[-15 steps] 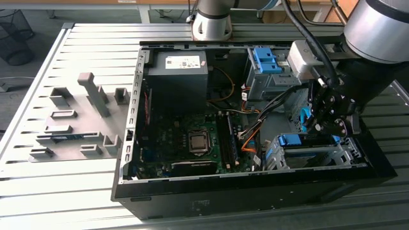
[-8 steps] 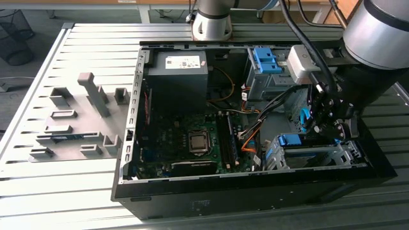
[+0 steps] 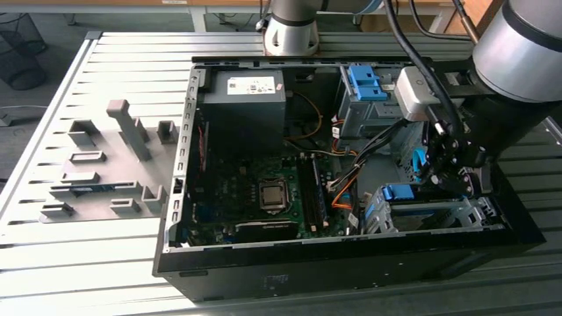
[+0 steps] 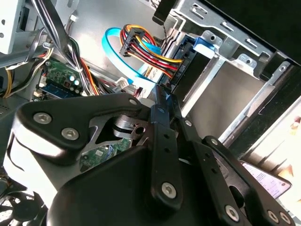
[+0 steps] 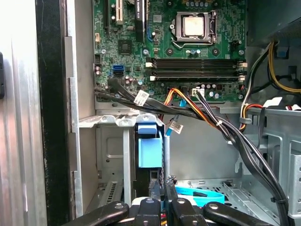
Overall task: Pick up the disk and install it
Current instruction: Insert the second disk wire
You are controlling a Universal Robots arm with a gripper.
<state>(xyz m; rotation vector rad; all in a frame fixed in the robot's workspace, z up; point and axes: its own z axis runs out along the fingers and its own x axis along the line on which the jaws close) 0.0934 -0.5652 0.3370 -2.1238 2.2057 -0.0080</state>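
Note:
The disk [image 3: 401, 193] sits edge-on in the metal drive cage [image 3: 457, 220] at the exterior view's right, inside the open computer case. Its blue tab [image 5: 149, 150] faces out of the slot in the first wrist view. In the second wrist view its blue rail [image 4: 186, 56] shows beside a plugged multi-coloured cable. My gripper [image 3: 436, 179] hangs inside the case just above the cage. Its black fingers [image 5: 151, 207] are shut together, and their tips [image 4: 162, 94] lie close to the disk's blue end. I cannot tell whether they touch it.
A motherboard [image 3: 263, 191] fills the case floor, with a black box bearing a white sticker [image 3: 246, 99] behind it. A bare blue bracket [image 3: 364, 82] sits in the upper cage. Cable bundles [image 5: 211, 117] cross near the cage. A grey fixture [image 3: 105, 164] lies on the slatted table.

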